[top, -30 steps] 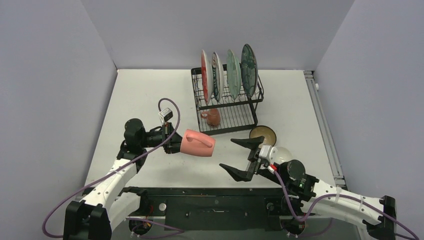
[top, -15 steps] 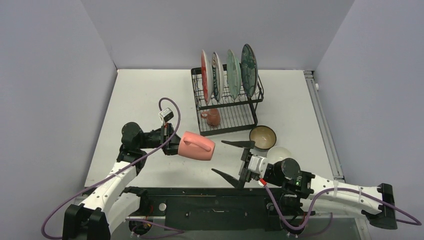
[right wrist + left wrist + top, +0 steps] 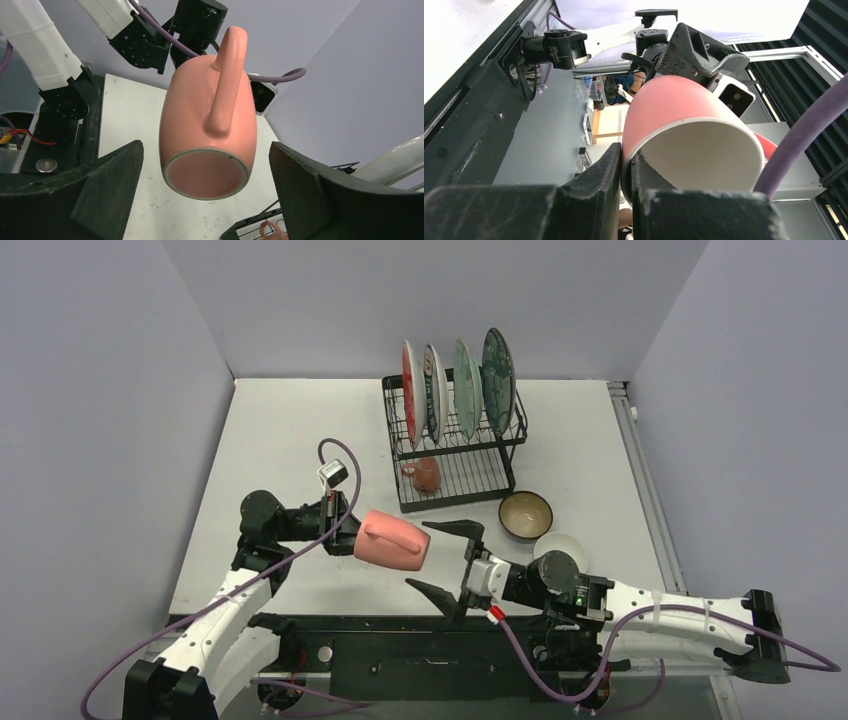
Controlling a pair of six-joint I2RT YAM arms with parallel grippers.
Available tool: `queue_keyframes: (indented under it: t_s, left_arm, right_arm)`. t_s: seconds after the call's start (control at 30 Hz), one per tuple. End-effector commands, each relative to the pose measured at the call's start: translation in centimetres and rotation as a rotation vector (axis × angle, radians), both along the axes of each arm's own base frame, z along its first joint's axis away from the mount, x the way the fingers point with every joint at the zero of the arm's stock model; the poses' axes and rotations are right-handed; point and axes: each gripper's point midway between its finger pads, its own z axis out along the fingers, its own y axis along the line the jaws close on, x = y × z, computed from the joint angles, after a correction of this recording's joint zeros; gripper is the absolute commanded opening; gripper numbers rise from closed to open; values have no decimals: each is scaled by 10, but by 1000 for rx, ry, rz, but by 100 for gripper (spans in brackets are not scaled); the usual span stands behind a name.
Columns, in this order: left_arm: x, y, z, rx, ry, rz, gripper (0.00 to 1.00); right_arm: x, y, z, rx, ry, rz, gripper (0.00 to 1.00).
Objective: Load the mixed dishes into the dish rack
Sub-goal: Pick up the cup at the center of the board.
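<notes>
A pink mug (image 3: 392,540) hangs on its side above the table, handle up. My left gripper (image 3: 350,530) is shut on its rim, one finger inside and one outside, as the left wrist view shows (image 3: 626,172). My right gripper (image 3: 418,556) is open, its jaws spread to either side of the mug's base (image 3: 206,175) without touching it. The black wire dish rack (image 3: 455,455) holds several upright plates (image 3: 466,375) and an orange-handled mug (image 3: 425,475) on its lower tray. A brown bowl (image 3: 525,514) and a small white bowl (image 3: 562,543) sit on the table right of the rack.
The right arm (image 3: 650,615) reaches in from the lower right, close beside the white bowl. The rack's front corner (image 3: 250,227) shows below the mug in the right wrist view. Grey walls enclose the table on three sides.
My right gripper has moved left, away from the bowls, up to the pink mug's base, still open. The left arm has drawn the mug slightly toward the table's front edge.
</notes>
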Motion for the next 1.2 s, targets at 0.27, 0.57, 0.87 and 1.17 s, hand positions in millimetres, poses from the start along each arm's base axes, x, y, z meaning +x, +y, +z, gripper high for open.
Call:
queue_keyframes:
  t_s: [0.27,0.57,0.87,1.17]
  left_arm:
    - [-15,2,17,-34,-100,-23,0]
    - [-14,1,15,-31,-95,-23,0]
    - [-11,0,12,-20,-89,-19,0]
    - [-8,-1,6,26,-104,-9,28]
  right_arm:
    - [-5,15,16,9,-32,26,81]
    - [-8,20,11,-20,-38,32,64]
    - [-7,24,5,-70,-41,28,18]
    - [-2,15,7,-51,-45,-9,0]
